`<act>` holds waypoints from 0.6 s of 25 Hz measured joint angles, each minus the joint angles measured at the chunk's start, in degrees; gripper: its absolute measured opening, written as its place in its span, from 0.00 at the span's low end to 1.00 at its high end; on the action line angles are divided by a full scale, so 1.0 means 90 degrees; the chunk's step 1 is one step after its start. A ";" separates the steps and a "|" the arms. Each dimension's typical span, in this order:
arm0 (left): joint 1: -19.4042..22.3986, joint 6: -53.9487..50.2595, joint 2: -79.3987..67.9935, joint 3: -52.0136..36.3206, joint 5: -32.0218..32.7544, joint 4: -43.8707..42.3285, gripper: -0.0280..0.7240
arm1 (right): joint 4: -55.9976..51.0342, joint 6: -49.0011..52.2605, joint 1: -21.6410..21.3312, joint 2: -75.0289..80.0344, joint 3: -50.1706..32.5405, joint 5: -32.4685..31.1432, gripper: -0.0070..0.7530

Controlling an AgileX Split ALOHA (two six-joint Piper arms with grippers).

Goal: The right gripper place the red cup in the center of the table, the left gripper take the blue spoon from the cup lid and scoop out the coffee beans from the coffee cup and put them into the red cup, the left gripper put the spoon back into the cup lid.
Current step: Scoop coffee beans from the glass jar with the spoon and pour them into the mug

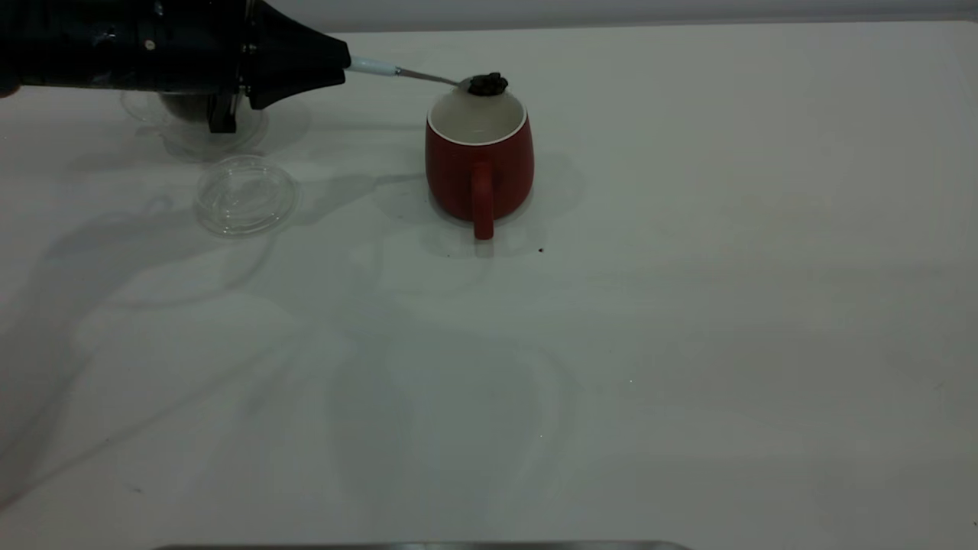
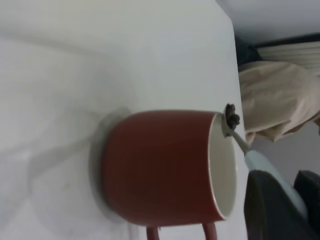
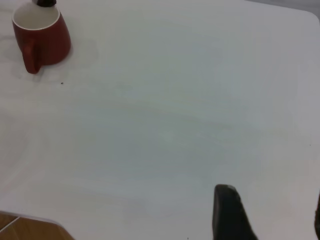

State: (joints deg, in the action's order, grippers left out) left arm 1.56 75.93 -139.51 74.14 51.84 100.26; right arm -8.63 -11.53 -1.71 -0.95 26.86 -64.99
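The left gripper (image 1: 336, 65) is clamped on the spoon (image 1: 397, 72), whose bowl of beans (image 1: 487, 84) sits over the far rim of the red cup (image 1: 479, 164) mid-worktop (image 1: 688, 305). The right gripper (image 3: 270, 212) seems spread apart, holding nothing.

Crumpled beige cloth (image 2: 275, 100) in the left wrist view, lumpy and folded, with a dark strip (image 2: 260, 47) just beside it (cannot tell what). Pale grey wall (image 1: 611, 11) runs along the top of the exterior view. Grey strip (image 1: 420, 545) sits at that view's bottom edge. Brown wood-toned patch (image 3: 25, 229) in the right wrist view (maybe floor). Tiny dark speck (image 1: 541, 249) lies alone.
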 joint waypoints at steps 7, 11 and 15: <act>0.0000 0.0272 0.0000 0.0000 -0.0068 0.0042 0.20 | 0.0000 0.0000 0.0000 0.0000 0.0000 0.0000 0.59; 0.0000 0.0359 0.0000 0.0000 -0.0072 0.0035 0.20 | 0.0000 0.0000 0.0000 0.0000 0.0000 0.0000 0.59; 0.0000 0.0361 0.0000 0.0000 0.0161 0.0041 0.20 | 0.0000 0.0000 0.0000 0.0000 0.0000 0.0000 0.59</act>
State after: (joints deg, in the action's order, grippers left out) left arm 1.56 79.18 -139.51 74.14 53.29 100.63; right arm -8.63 -11.53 -1.71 -0.95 26.86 -64.99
